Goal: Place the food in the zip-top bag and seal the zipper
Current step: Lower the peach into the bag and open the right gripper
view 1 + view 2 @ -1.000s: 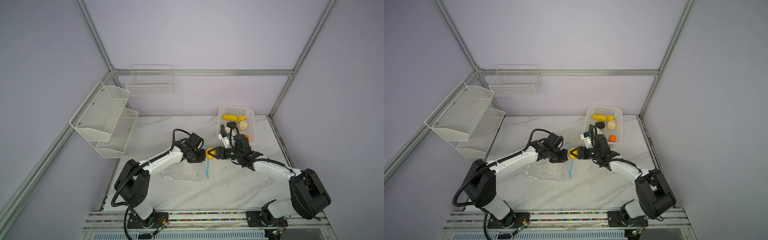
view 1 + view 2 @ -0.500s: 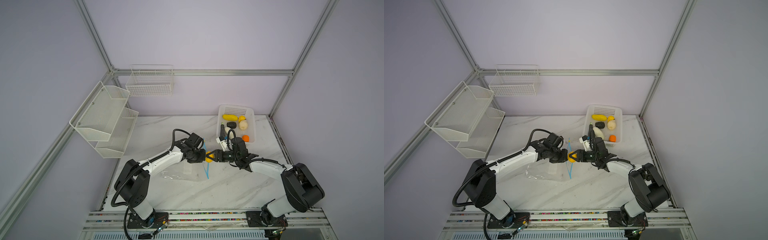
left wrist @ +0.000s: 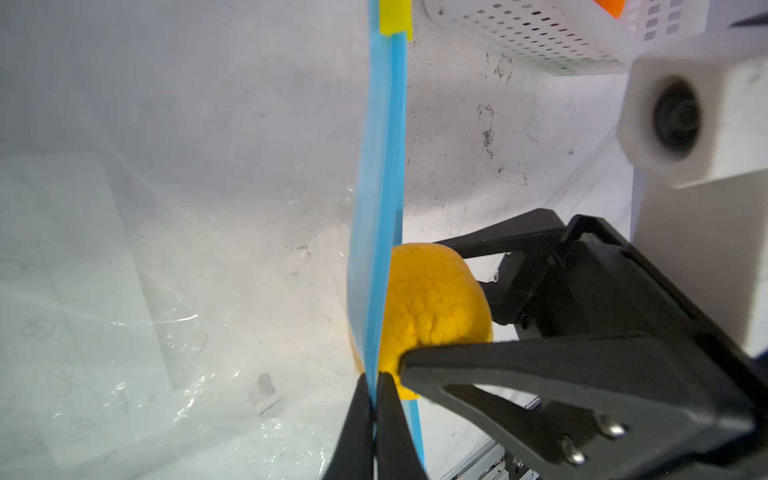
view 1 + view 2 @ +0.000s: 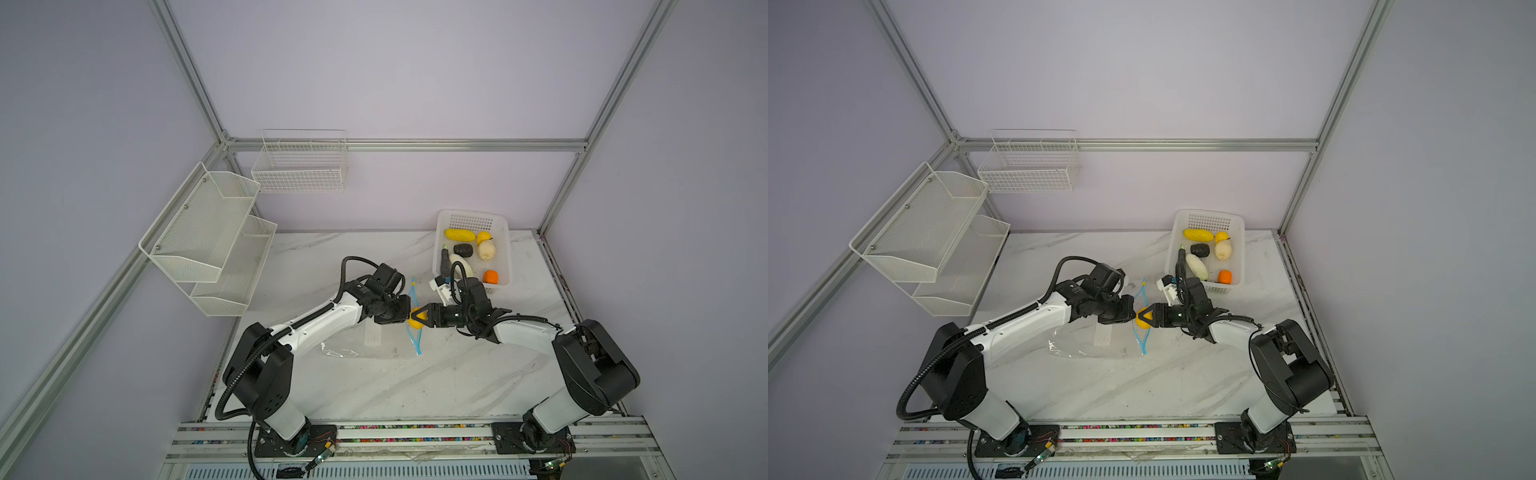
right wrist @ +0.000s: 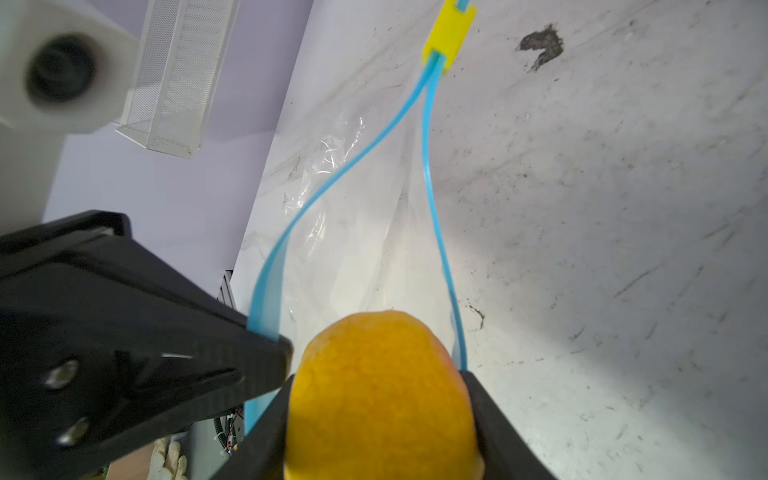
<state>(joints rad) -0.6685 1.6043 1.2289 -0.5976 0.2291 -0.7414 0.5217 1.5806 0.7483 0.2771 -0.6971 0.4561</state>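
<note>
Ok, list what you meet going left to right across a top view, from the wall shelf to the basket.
Tiered mesh shelf → left gripper, shut on the zipper → yellow fruit, held by the right gripper → white basket.

The transparent zip-top bag [image 4: 374,347] has its open mouth held up off the table [image 4: 415,386]. Its light-blue zipper [image 3: 380,166] parts into two strips from the yellow slider [image 5: 449,37], one pinched in the left jaws. A yellow-orange fruit [image 5: 382,395] sits clamped in the right jaws, between those strips. Other food [image 4: 486,250] lies in a white basket [image 4: 471,216] behind the right jaws.
</note>
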